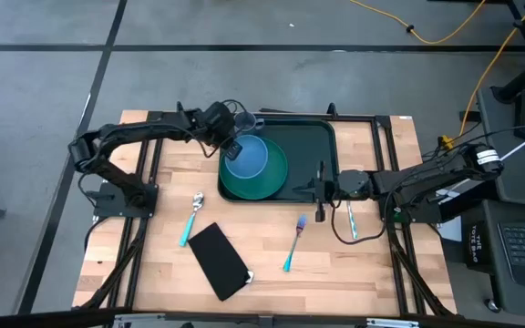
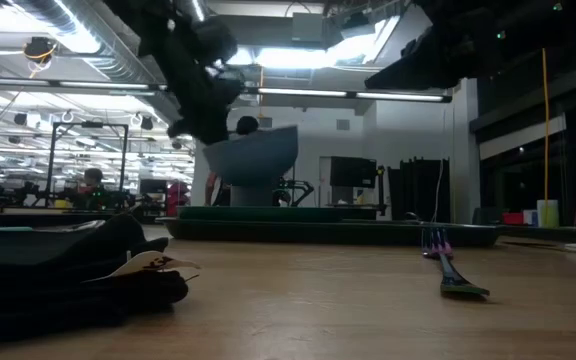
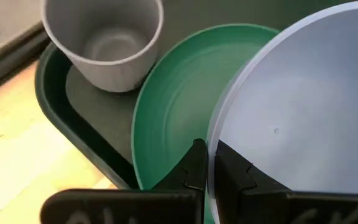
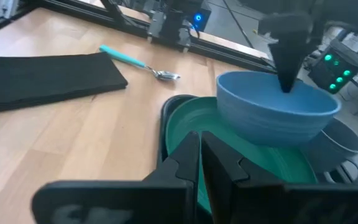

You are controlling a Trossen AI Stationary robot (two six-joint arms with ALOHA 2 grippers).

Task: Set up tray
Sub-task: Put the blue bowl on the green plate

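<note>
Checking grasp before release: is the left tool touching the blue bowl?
Touching. The left wrist view shows the left tool shut on the blue bowl's rim; the right wrist view shows it pinching the rim from above.

Left half of the tray crowded, right half open

On the tray (image 1: 322,150), the plate (image 1: 276,178) and the cup fill the left part, the bowl (image 1: 247,157) gripped at its rim by the left gripper (image 1: 232,146) in the air above them; the right part lies bare, though the right gripper (image 1: 320,185) sits pinched shut at its near edge. On the wood, gaps run between the spoon (image 1: 190,219), napkin (image 1: 218,260) and fork (image 1: 294,243).
</note>
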